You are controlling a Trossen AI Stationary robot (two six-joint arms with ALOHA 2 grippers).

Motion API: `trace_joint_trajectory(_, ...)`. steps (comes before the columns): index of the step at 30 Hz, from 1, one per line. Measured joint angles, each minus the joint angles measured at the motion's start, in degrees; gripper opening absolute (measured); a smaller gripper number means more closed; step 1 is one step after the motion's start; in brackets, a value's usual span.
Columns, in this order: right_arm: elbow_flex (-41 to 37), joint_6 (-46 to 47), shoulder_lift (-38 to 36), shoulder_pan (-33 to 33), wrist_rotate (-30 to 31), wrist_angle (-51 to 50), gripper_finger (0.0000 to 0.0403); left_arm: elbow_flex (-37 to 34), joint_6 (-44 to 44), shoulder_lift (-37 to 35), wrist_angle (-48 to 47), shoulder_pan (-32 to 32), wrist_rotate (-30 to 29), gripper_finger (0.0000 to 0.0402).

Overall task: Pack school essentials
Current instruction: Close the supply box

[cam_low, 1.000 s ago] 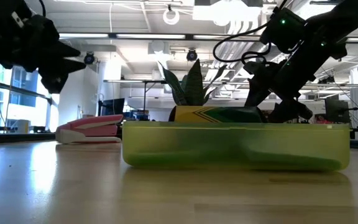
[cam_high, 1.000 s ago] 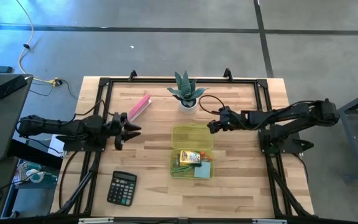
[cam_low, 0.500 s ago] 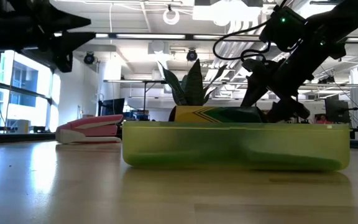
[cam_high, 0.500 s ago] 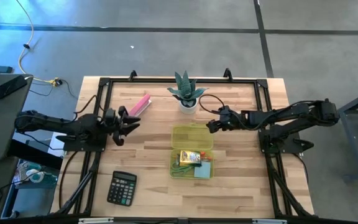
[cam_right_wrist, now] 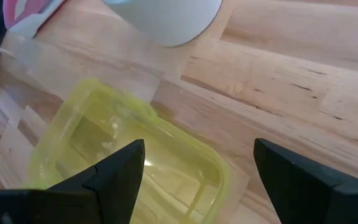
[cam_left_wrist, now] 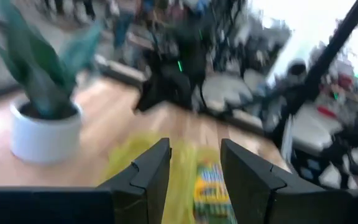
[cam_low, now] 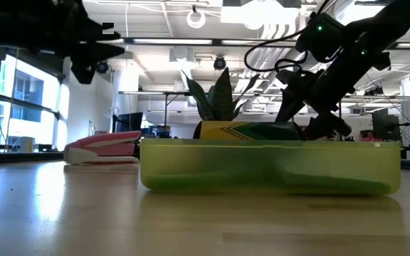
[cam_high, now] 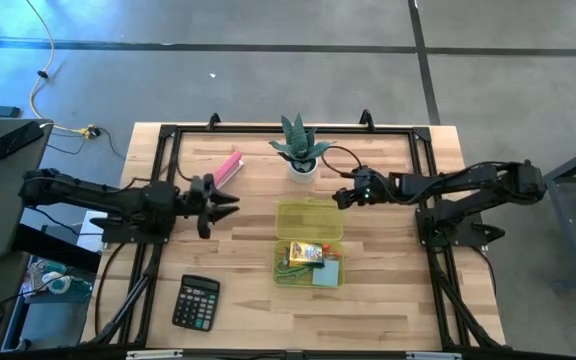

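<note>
**Helper:** Where are the school things?

**Me:** They lie in the green box near the middle of the tabletop. I see a crayon pack and a light-blue note pad inside. The lid lies flat, touching the box on the plant side.

**Helper:** And your hands?

**Me:** My right gripper hangs just by the lid's edge, fingers open, holding nothing. My left gripper floats further off, pointing at the box, fingers open and empty too.

**Helper:** What step is this?

**Me:** I think the packing is nearly done. Next I'd close the lid: pinch its edge and fold it over.
</note>
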Motion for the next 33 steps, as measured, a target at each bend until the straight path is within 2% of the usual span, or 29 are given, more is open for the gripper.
trace_joint_trajectory(5,0.0,-1.35,0.0,-2.56,-3.42,0.0,0.0291,1.01,-3.15,8.09,-0.68,0.0,5.41,0.0131)
trace_joint_trajectory(9,0.0,-1.36,0.0,-3.61,-5.27,0.0,0.0291,1.02,-7.86,14.64,-0.91,-0.22,7.37,0.0131)
trace_joint_trajectory(17,0.0,-1.35,0.19,-4.02,-7.92,-0.01,0.0291,1.12,-12.74,27.97,4.98,-4.14,6.62,0.0131)
trace_joint_trajectory(25,0.02,0.43,1.62,-2.17,-10.95,-0.22,0.0291,6.3,-13.38,40.81,5.15,-4.48,5.55,0.0131)
trace_joint_trajectory(33,0.02,1.74,1.62,1.73,-11.17,-0.65,0.0291,11.01,-10.9,48.81,5.15,0.8,6.93,0.0131)
